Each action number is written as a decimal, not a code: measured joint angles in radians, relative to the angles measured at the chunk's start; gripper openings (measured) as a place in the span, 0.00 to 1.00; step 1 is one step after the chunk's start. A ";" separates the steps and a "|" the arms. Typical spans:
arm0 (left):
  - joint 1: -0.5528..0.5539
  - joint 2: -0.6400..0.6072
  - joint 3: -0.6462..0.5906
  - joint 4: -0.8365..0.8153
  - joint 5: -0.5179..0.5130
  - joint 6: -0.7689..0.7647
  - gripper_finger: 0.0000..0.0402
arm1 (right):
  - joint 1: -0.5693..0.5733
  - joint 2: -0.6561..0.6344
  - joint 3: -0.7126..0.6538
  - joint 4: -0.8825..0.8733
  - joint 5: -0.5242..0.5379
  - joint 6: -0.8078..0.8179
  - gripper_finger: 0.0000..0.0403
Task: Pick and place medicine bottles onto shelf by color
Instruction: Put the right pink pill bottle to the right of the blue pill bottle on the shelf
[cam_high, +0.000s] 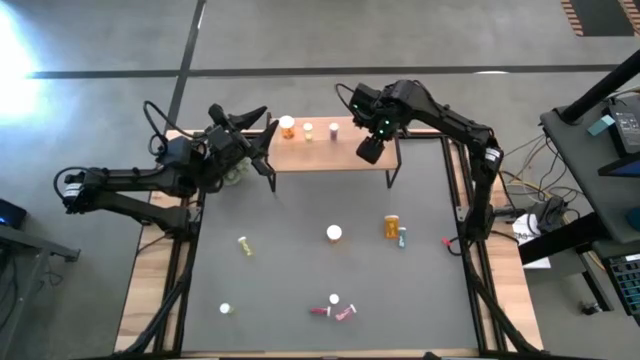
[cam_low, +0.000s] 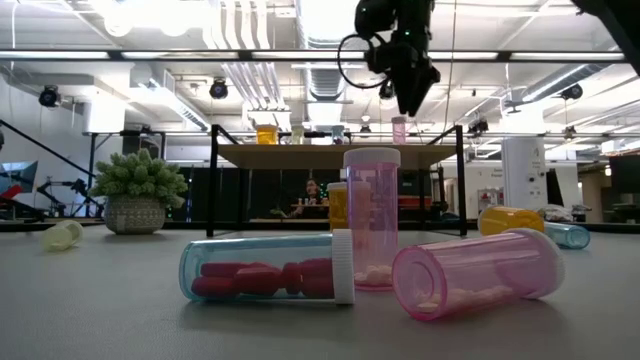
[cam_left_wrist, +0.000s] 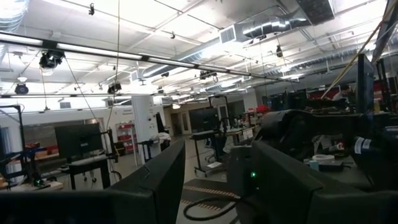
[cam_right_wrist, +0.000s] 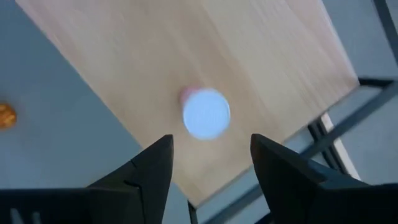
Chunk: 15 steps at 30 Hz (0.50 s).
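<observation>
We see the right tool (cam_right_wrist: 210, 162) spread open above the shelf (cam_high: 330, 152), its fingers parted over a pink bottle (cam_right_wrist: 206, 113) standing upright on the wood with nothing pinched. In the high view that shelf sits upper centre, with three more bottles (cam_high: 308, 129) standing along its left part. The left tool (cam_high: 262, 135) hangs at the shelf's left end; it is part open. Other bottles (cam_high: 334, 233) lie scattered over the desk (cam_high: 300, 270) below.

A green bushy plant (cam_low: 138, 178) in a pale pot stands on the desk (cam_high: 300, 270) (far left corner).
</observation>
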 joint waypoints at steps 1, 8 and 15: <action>0.000 0.000 0.000 0.000 0.000 0.000 0.42 | 0.000 -0.015 -0.019 -0.001 0.000 0.005 0.51; 0.000 0.000 0.000 0.000 0.000 0.000 0.42 | 0.009 -0.211 -0.247 0.029 -0.001 0.079 0.51; 0.000 -0.001 0.000 0.000 0.000 0.000 0.42 | 0.047 -0.480 -0.588 0.488 -0.004 0.240 0.51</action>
